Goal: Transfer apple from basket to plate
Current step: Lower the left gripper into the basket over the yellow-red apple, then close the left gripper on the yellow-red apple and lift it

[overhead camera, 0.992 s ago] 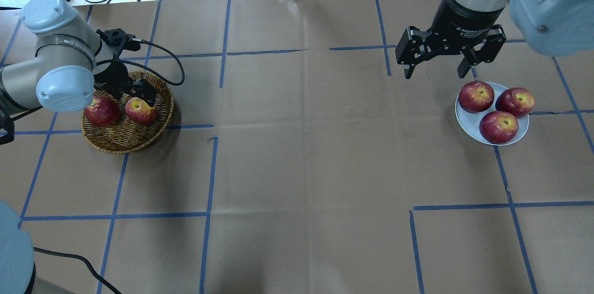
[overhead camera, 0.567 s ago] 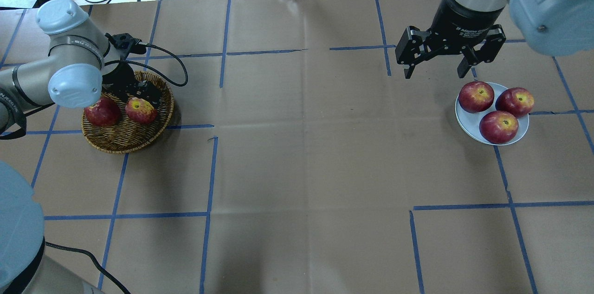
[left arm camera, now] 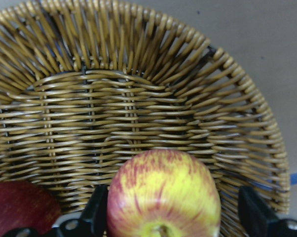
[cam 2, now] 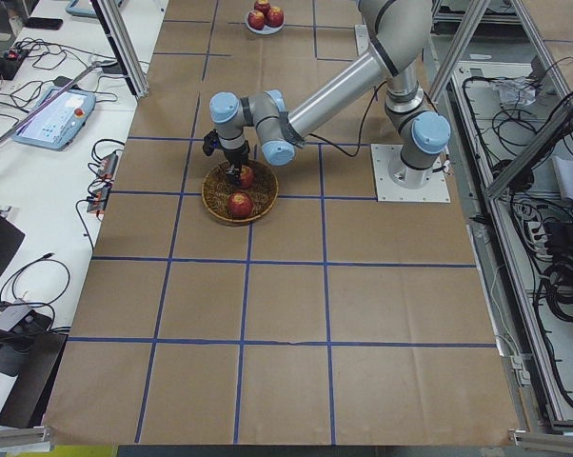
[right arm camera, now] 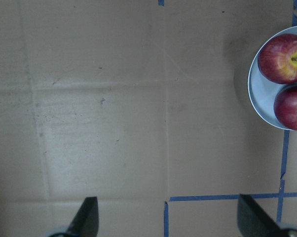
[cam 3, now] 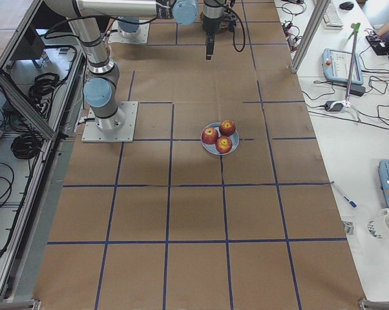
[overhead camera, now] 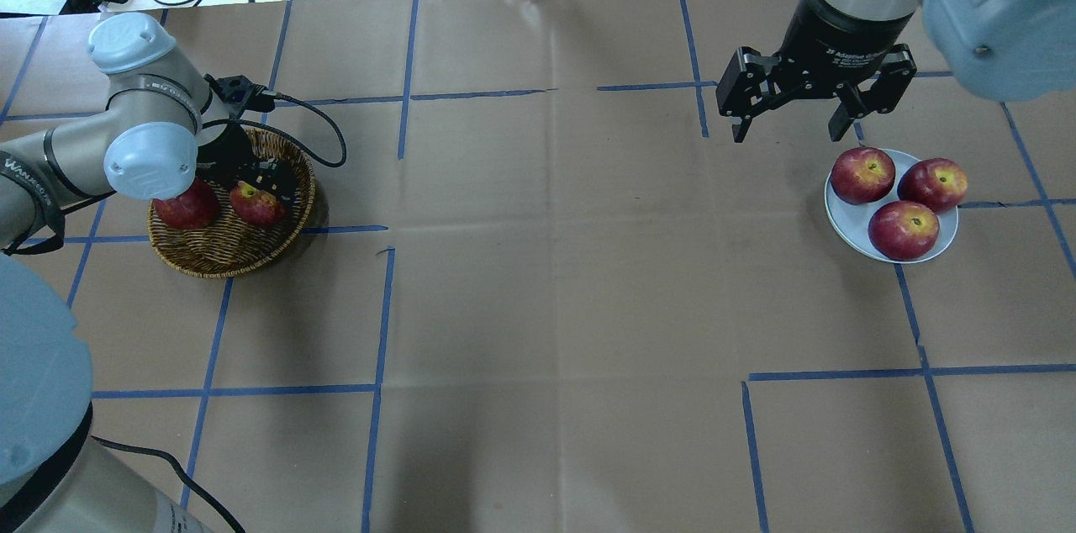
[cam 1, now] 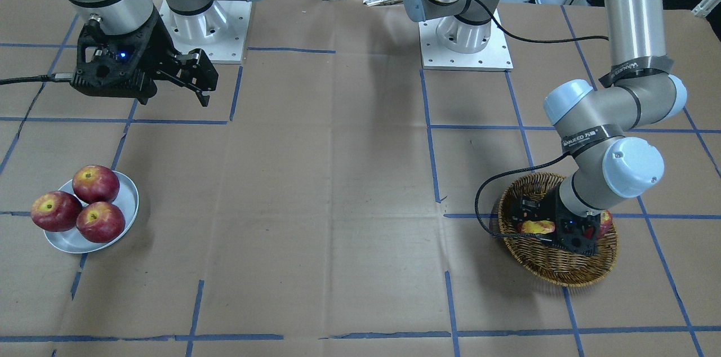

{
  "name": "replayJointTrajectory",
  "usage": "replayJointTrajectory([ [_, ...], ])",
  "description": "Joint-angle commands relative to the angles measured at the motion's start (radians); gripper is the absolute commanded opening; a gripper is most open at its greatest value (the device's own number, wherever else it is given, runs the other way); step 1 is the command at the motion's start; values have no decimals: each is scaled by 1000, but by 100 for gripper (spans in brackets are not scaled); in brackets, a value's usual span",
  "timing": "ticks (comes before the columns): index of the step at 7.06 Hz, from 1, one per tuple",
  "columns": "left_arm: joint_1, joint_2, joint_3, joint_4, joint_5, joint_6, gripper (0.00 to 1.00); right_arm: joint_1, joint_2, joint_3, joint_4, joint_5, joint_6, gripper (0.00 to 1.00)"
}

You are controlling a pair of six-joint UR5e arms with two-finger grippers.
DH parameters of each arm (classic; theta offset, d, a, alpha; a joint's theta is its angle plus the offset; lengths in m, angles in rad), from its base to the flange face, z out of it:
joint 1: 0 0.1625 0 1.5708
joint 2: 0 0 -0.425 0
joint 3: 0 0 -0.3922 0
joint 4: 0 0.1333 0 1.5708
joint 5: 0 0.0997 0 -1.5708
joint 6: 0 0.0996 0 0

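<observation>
The yellow-and-red streaked apple [overhead camera: 255, 205] lies in the wicker basket [overhead camera: 225, 264] at the table's left, and fills the bottom of the left wrist view [left arm camera: 163, 195]. My left gripper [overhead camera: 257, 185] is down in the basket, open, with one finger on each side of this apple. The left finger is against it and a small gap shows at the right finger [left arm camera: 252, 212]. The pale plate [overhead camera: 845, 218] sits at the right. My right gripper [overhead camera: 788, 134] hangs open and empty, above the table just behind and left of the plate.
A dark red apple [overhead camera: 185, 207] lies in the basket beside the streaked one. Three dark red apples [overhead camera: 904, 230] fill the plate. Blue tape lines cross the brown paper. Cables lie beyond the table's far edge.
My left arm has lowered the gripper into the basket, so its fingers now straddle the streaked apple. The right arm has not moved.
</observation>
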Motion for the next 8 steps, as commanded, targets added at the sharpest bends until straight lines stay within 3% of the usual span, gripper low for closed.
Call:
replayJointTrajectory([
  [1,-2,3,7,0,3,5,38,0,0,0,0,1,-1,100],
  [3,-54,70,32,-55,6,-55,34,0,0,0,0,2,0,100],
  [5,-247,119,129,-200,9,-318,34,0,0,0,0,4,0,100],
  [8,-561,8,188,-154,1,-834,35,0,0,0,0,2,0,100],
])
